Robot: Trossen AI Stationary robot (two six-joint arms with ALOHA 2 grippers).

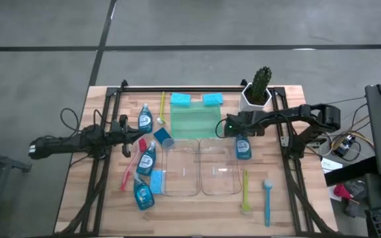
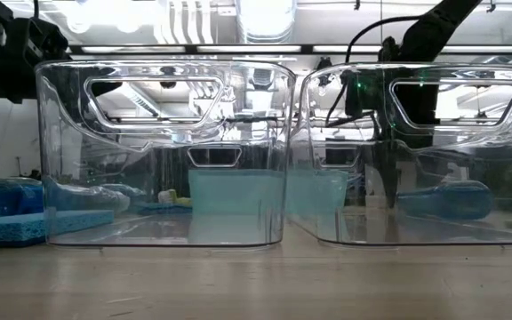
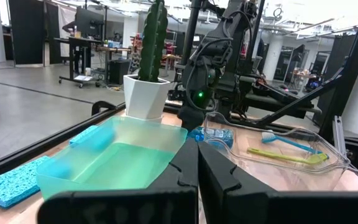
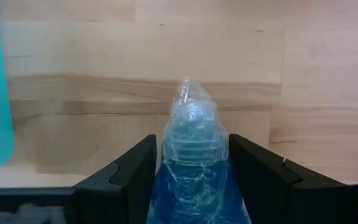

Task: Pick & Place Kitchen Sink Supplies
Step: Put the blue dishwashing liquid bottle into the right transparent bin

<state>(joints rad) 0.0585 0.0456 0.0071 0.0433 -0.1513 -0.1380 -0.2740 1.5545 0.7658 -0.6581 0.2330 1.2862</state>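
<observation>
A small clear bottle of blue liquid [image 1: 243,148] lies on its side on the wood, just right of the right clear bin. My right gripper [image 1: 241,131] points down over its cap end, open, one finger on each side of the bottle's neck [image 4: 191,134]. Three more bottles [image 1: 145,120] [image 1: 146,158] [image 1: 142,194] lie at the left, with blue sponges [image 1: 180,99] [image 1: 212,99] [image 1: 156,177] and brushes [image 1: 245,192] [image 1: 268,201] [image 1: 132,165] around. My left gripper [image 1: 129,130] waits shut at the left, level above the table. My right gripper straddles the bottle just below its cap [image 4: 194,155], coming from above with the fingers across the bottle. The bottle lies flat on the table. Whether the fingers [image 4: 253,168] touch its sides, I cannot tell.
Two clear bins [image 1: 180,173] [image 1: 218,173] stand side by side at the table's middle, a green tray [image 1: 195,122] behind them. A cactus in a white pot [image 1: 256,92] stands close behind the right gripper. A yellow brush [image 1: 163,109] lies left of the tray.
</observation>
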